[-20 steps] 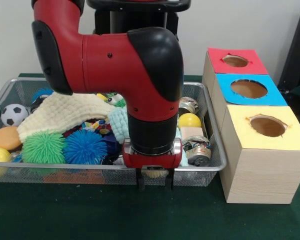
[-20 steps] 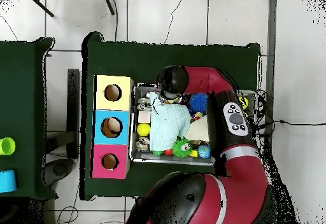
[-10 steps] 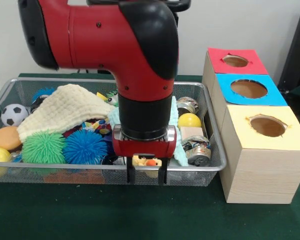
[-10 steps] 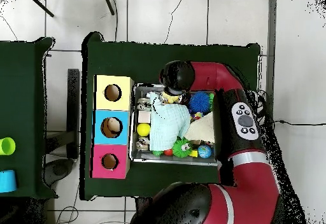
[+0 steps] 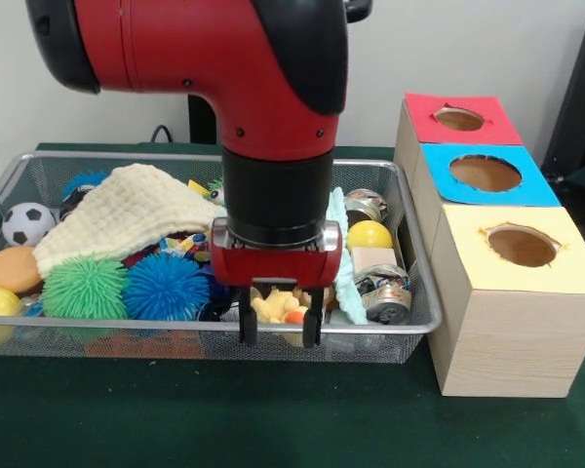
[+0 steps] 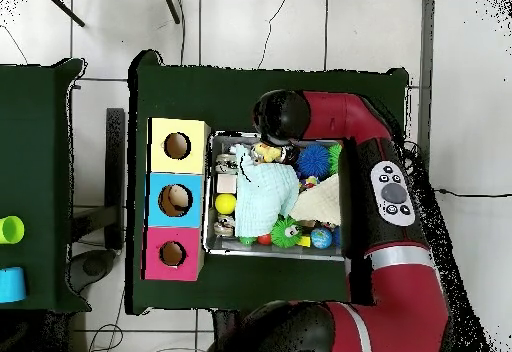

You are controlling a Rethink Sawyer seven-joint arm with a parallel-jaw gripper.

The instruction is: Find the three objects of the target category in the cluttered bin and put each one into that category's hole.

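Wall [image 5: 487, 44]: plain and pale, rose behind the bench.
Bench [image 5: 175, 419]: covered in dark green cloth, spread beneath the gripper [image 5: 278, 336].
Floor [image 6: 250, 28]: light tiles with dark grout lines.
Second bench [image 6: 35, 168]: dark green too, stood well apart from the gripper.

We are counting one wire bin [image 5: 421, 314] on the table, and beside it three boxes, each showing one round hole: one red box [image 5: 458, 119], one blue box [image 5: 486, 174] and one yellow box [image 5: 522, 255]. Inside the bin we are seeing two spiky balls, one green [image 5: 84, 287] and one blue [image 5: 165, 287], along with one soccer ball [image 5: 26, 223], one yellow ball [image 5: 370, 234], one cream cloth [image 5: 117, 220], one pale teal cloth [image 5: 341, 255], one yellow duck toy [image 5: 277, 307] and two metal cans [image 5: 388, 295]. We are also finding one orange round piece [image 5: 12, 269] at the bin's end, while the rest of the clutter is lying too hidden for us to count.
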